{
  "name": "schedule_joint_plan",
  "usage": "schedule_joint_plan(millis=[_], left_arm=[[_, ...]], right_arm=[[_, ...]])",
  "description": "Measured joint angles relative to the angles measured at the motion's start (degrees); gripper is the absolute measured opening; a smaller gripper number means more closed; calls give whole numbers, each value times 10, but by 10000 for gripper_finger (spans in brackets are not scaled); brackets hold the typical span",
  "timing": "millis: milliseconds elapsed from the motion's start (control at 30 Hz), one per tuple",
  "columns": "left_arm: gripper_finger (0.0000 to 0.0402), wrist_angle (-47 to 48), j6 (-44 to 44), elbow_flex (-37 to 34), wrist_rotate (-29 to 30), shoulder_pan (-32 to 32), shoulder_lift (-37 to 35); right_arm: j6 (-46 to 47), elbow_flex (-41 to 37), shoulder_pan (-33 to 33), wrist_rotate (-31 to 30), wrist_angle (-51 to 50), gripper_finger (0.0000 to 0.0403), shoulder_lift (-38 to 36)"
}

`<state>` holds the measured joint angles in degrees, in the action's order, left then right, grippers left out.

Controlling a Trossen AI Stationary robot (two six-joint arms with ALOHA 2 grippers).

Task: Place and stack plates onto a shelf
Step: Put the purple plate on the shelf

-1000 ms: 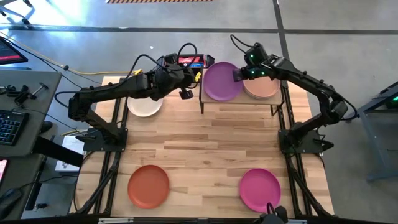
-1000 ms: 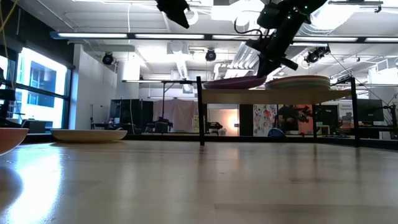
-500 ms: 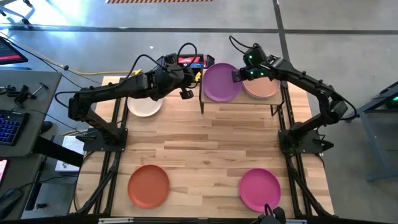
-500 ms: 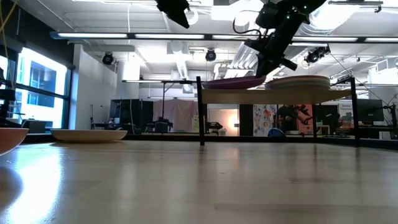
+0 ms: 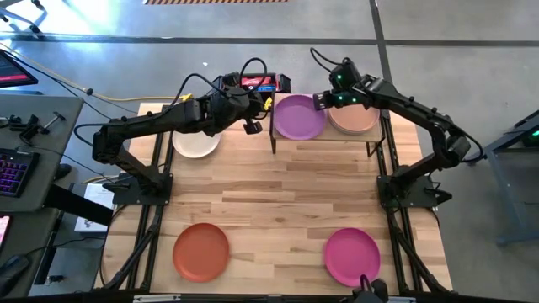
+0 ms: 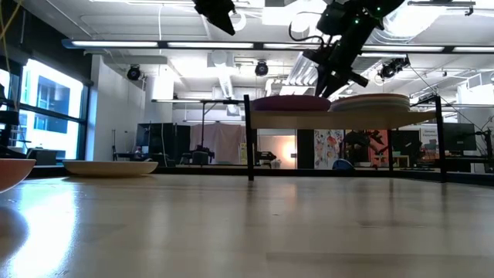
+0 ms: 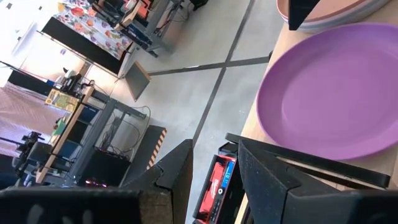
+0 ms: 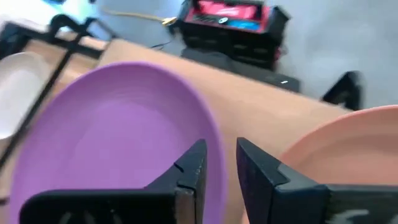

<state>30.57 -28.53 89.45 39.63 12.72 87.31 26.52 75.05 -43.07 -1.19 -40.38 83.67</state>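
The round matte purple plate (image 5: 301, 116) is lying flat on the left half of the small light-wood shelf with thin black legs (image 5: 323, 143), just beside the stack of plates topped by a pale pink one (image 5: 355, 120) on the shelf's right half. The right gripper (image 5: 322, 101) is hanging over the purple plate's right rim, between the two, and in its wrist view its fingers (image 8: 186, 168) are standing slightly apart with a narrow gap, gripping nothing, so this step looks to be the release. The left gripper (image 5: 251, 114) is hovering just off the shelf's left end, fingers parted and empty. Three plates are lying on the pale wooden tabletop (image 5: 278, 194): cream (image 5: 195, 141), rust orange (image 5: 201, 252) and magenta (image 5: 352, 256). The next move probably calls for lifting the right gripper clear of the rim without nudging the plate, then going for a table plate.
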Motion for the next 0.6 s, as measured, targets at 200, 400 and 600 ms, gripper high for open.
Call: schedule_joint_plan(millis=[200,400,600], left_arm=[[120,4,8,0,-1,0,0],[120,86,52,0,-17,0,0],[120,183,132,0,-25,0,0]], right_arm=[[0,16,9,90,-14,66,-8],[-18,44,56,200,-61,66,-8],[-20,45,120,224,-121,66,-8]])
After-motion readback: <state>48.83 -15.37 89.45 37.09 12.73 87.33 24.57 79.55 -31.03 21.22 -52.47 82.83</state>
